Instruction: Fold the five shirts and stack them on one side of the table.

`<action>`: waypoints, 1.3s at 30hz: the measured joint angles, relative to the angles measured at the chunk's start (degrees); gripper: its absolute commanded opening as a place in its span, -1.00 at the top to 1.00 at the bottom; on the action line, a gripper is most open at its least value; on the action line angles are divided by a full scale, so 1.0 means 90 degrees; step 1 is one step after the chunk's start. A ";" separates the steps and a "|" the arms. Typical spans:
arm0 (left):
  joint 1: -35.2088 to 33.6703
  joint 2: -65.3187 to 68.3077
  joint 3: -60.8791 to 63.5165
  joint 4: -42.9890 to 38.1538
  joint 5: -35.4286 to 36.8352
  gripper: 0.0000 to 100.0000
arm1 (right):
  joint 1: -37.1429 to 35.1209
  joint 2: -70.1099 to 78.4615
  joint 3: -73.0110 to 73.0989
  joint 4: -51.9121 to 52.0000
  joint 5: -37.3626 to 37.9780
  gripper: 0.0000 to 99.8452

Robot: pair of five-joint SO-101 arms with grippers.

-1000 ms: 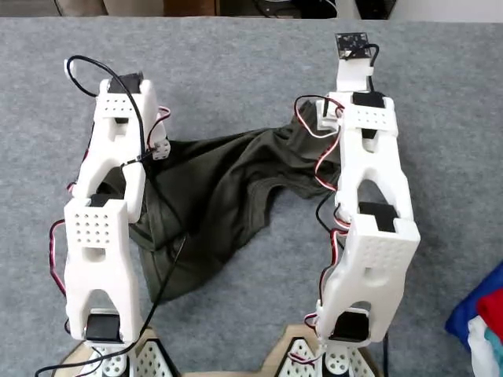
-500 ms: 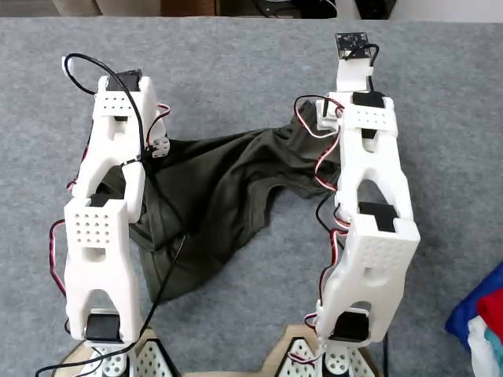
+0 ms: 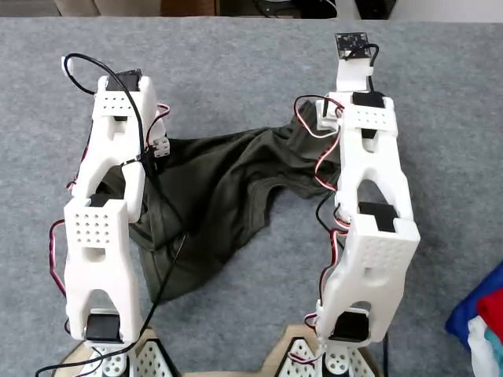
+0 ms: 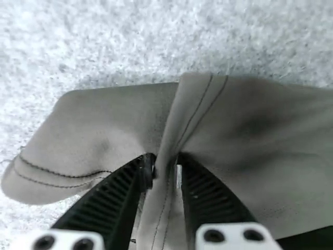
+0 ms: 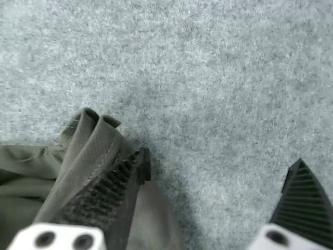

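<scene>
Item: dark olive shirt (image 3: 212,196), crumpled on the grey table (image 3: 236,63) between both arms. We note the left gripper (image 4: 165,161) pinching a seam fold; right gripper (image 5: 221,161) spread wide, one finger on the shirt's edge
</scene>
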 measured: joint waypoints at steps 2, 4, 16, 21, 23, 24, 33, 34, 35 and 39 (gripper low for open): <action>0.0000 0.0000 0.0000 0.0000 0.0000 0.79 | 0.0000 0.0000 0.0000 0.0000 0.0000 0.21; 0.0000 0.0000 0.0000 0.0000 0.0000 0.79 | 0.0000 0.0000 0.0000 0.0000 0.0000 0.21; 0.0000 0.0000 0.0000 0.0000 0.0000 0.95 | 0.0000 0.0000 0.0000 0.0000 0.0000 0.21; 0.0000 0.0000 -0.0186 0.0010 0.0244 0.96 | 0.0000 0.0000 0.0000 0.0000 0.0000 0.21; 0.0000 0.0000 -0.0215 0.0010 0.0332 0.96 | 0.0000 0.0000 -0.0020 0.0000 0.0000 0.21; 0.0000 0.0000 -0.0215 0.0010 0.0352 0.96 | 0.0000 0.0000 -0.0078 0.0010 0.0000 0.21; 0.0000 0.0010 -0.1143 0.0342 0.0352 0.96 | 0.0147 0.0000 -0.0791 0.0635 0.0000 0.21; -0.0010 0.0010 -0.1280 0.0352 0.0352 0.96 | 0.0127 0.0000 -0.0801 0.0703 0.0000 0.21; -0.0049 0.0010 -0.1377 0.0361 0.0352 0.96 | 0.0117 0.0000 -0.0869 0.0811 0.0000 0.21; -0.0283 0.0010 -0.1807 0.0371 0.0352 0.96 | -0.0068 0.0000 -0.1319 0.1338 0.0000 0.21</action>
